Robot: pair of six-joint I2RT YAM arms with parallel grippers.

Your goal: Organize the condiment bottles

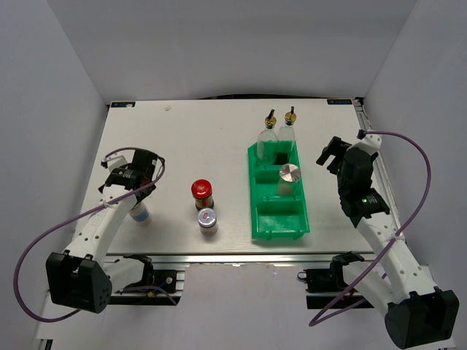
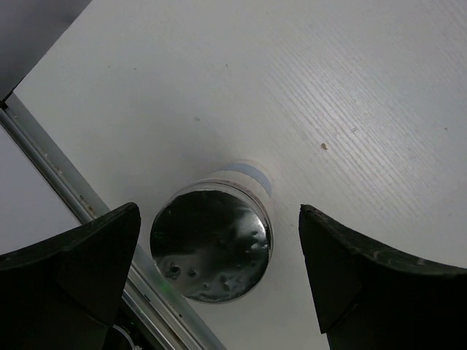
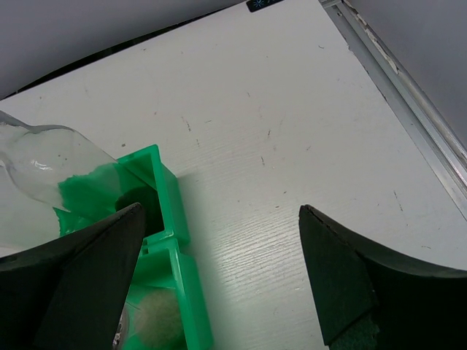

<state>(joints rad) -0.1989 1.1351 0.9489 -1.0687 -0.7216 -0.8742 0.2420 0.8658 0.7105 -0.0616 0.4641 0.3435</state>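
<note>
A silver-lidded jar (image 2: pixel 211 240) stands near the table's left front edge, and in the top view this jar (image 1: pixel 141 214) is partly under my left arm. My left gripper (image 2: pixel 219 273) hangs open above it, one finger on each side, not touching. A red-capped jar (image 1: pixel 202 191) and another silver-lidded jar (image 1: pixel 208 219) stand mid-table. Two tall glass bottles (image 1: pixel 269 133) (image 1: pixel 289 130) fill the green bin's (image 1: pixel 257 219) far compartment, with a silver-lidded jar (image 1: pixel 290 175) in the middle one. My right gripper (image 1: pixel 330 153) is open and empty to the right of the bin (image 3: pixel 166 197), over bare table.
The bin's near compartment (image 1: pixel 280 217) holds nothing. A metal rail (image 2: pixel 66 182) runs along the table edge close to the left jar. Another rail (image 3: pixel 408 87) edges the table on the right. White walls enclose the table on three sides.
</note>
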